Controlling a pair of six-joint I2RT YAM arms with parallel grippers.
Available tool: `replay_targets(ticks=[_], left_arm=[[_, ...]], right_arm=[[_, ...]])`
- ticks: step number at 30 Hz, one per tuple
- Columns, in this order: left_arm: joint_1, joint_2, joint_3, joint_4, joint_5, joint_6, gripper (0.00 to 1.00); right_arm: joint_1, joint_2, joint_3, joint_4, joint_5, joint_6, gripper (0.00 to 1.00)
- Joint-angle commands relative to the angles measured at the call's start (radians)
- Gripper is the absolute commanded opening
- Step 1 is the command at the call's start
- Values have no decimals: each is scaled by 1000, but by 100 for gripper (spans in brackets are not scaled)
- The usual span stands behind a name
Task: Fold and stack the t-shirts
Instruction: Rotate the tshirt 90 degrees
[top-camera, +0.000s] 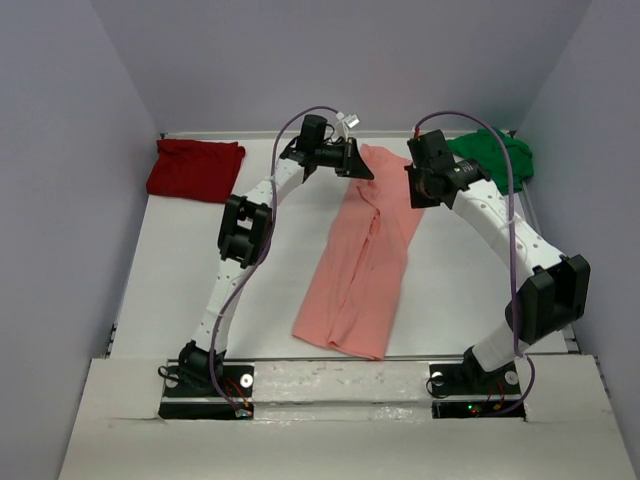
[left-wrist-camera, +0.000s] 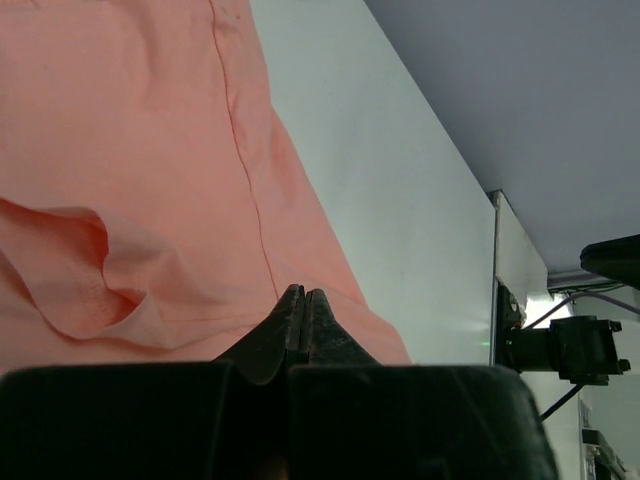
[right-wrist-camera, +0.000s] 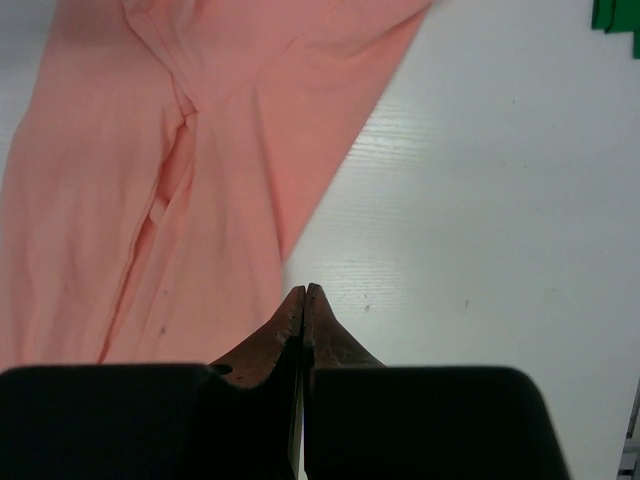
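Top external view. The salmon-pink t-shirt (top-camera: 360, 260) lies mid-table as a long narrow strip with its sides folded in. It slants from the far centre down toward the near edge. The dark red t-shirt (top-camera: 195, 170) is bundled in the far left corner. The green t-shirt (top-camera: 495, 158) is bunched at the far right, partly behind the right arm. All three lie well apart, and there is no stack yet.

The left gripper (left-wrist-camera: 303, 300) has its fingers pressed together with nothing showing between them. Its tips are over the far end of the pink strip, close to the cloth's edge. A loose sleeve fold (left-wrist-camera: 90, 270) pouches up beside it.

The right gripper (right-wrist-camera: 303, 295) also has its fingers closed tight and empty. Its tips are above bare table (right-wrist-camera: 480, 230), just beside the pink strip's edge.

Handling, as judged from here:
- The cloth looks thin, light and limp. It will not hold a shape, and it will sag between two holds and wrinkle if dragged.
- The best hold is probably the two far corners of the strip, one per gripper, pinching every layer.
- Catching only the top layer would likely peel the side folds open.
- Both sets of fingers must open before any grasp.
- Lifting the far end over toward the near hem would halve the strip.
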Motion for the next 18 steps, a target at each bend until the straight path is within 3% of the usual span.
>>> replay_targets(ticks=[1, 10, 18], left_arm=[[-18, 51, 37, 75, 65, -88, 0], [-21, 122, 63, -13, -5, -61, 0], [-9, 121, 67, -171, -249, 8, 0]], right_arm=[[15, -17, 24, -37, 55, 13, 0], [24, -48, 13, -35, 57, 15, 0], [24, -76, -16, -32, 67, 12, 0]])
